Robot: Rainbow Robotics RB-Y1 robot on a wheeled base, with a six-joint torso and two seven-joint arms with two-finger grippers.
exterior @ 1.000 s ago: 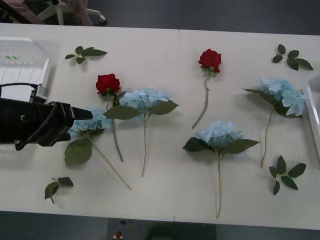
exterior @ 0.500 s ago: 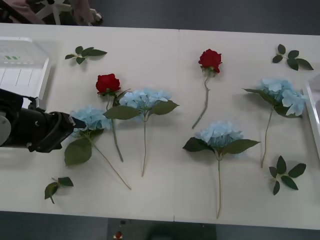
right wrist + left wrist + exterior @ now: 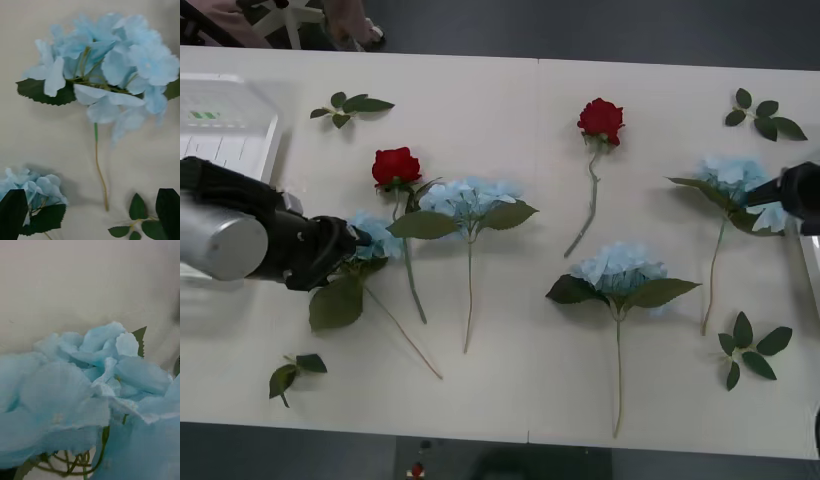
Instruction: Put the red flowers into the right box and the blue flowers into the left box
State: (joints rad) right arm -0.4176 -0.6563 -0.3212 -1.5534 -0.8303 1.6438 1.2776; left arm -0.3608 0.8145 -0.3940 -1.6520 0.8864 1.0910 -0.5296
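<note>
Leftmost blue hydrangea [image 3: 375, 238] lies on the table [image 3: 510, 390] just beside the left box [image 3: 225, 130], head twd the left gripper [image 3: 362, 238], stem trailing to the near edge. Gripper's tip is right at the head; left wrist cam has petals pressed up close, & jaws are open. To do it well, I'd say: go for the stem under the head, not the fluffy petals, & mind the red rose [image 3: 395, 165] w/ its stem alongside. Right gripper [image 3: 780, 190] hovers by the far-right hydrangea [image 3: 735, 180], jaws apart, holding nothing, near the right box [image 3: 808, 240].
</note>
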